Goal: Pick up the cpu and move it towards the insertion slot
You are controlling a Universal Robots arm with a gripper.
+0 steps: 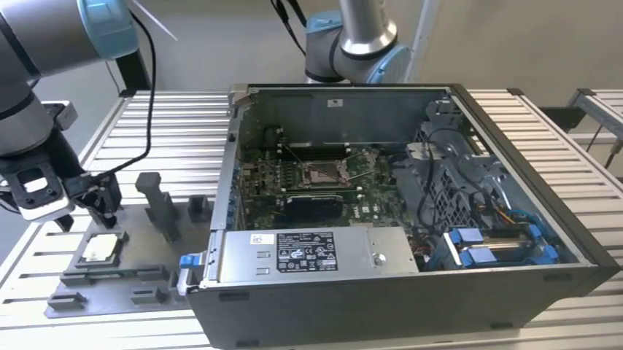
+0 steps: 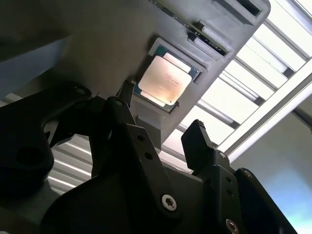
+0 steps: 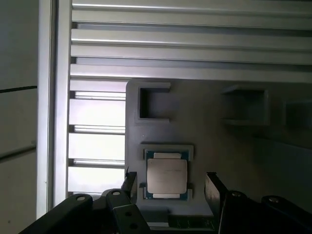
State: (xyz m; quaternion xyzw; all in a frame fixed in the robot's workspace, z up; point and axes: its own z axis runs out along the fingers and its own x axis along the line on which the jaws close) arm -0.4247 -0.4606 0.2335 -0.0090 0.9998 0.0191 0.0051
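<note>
The cpu [image 3: 167, 176] has a silvery-white face with a blue-green rim (the face looks warmer, almost peach, in the second wrist view). The fixture [image 3: 229, 146] is matt grey, and the table [image 3: 195, 44] is ribbed silver slats. The gripper [image 2: 162, 109] is black. The insertion slot [image 1: 322, 173] is silver-framed with a brown-gold centre, ringed by green circuit board [image 1: 372, 200]. The computer case [image 1: 389, 306] is dark grey.

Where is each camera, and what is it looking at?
Exterior view: off the arm, looking down on the computer case, insertion slot and the gripper above the grey fixture.
First wrist view: on the wrist, facing the cpu squarely, past the open fingers.
Second wrist view: on the wrist, seeing it slantwise past the fingers.
Both wrist views share cpu, fixture, fingers.
</note>
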